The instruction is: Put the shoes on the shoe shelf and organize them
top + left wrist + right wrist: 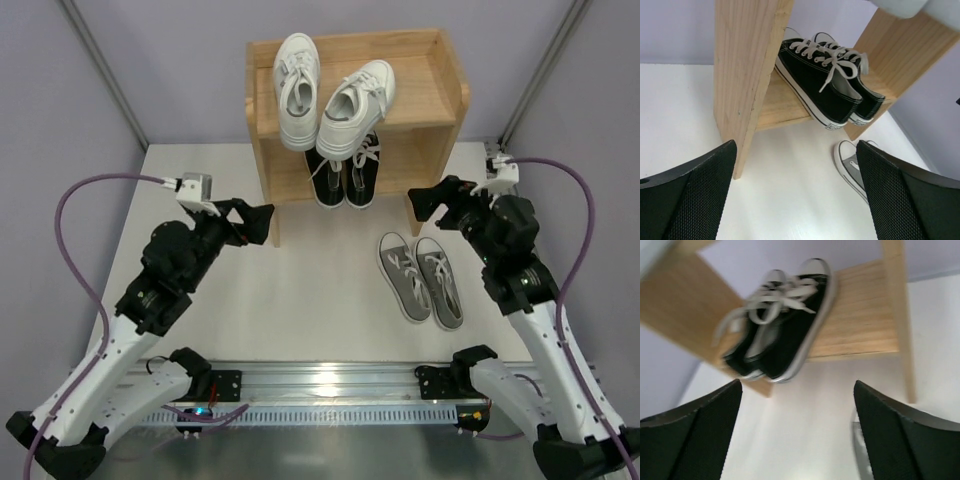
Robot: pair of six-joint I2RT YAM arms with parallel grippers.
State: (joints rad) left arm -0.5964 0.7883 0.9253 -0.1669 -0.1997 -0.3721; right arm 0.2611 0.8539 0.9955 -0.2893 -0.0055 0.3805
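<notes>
The wooden shoe shelf (446, 78) stands at the back of the table. Two white shoes (297, 88) (355, 104) lie on its top, the right one angled and overhanging the front edge. The black pair (345, 176) sits on the lower tier, also seen in the left wrist view (820, 85) and blurred in the right wrist view (785, 335). A grey pair (422, 280) rests on the table at front right of the shelf. My left gripper (262, 222) (796, 150) is open and empty by the shelf's left leg. My right gripper (420, 203) (798, 385) is open and empty by the right leg.
The shelf's left side panel (740, 75) stands close ahead of my left fingers. One grey shoe's toe (850, 165) shows beside my left gripper's right finger. Grey walls and metal posts close in the table's back and sides.
</notes>
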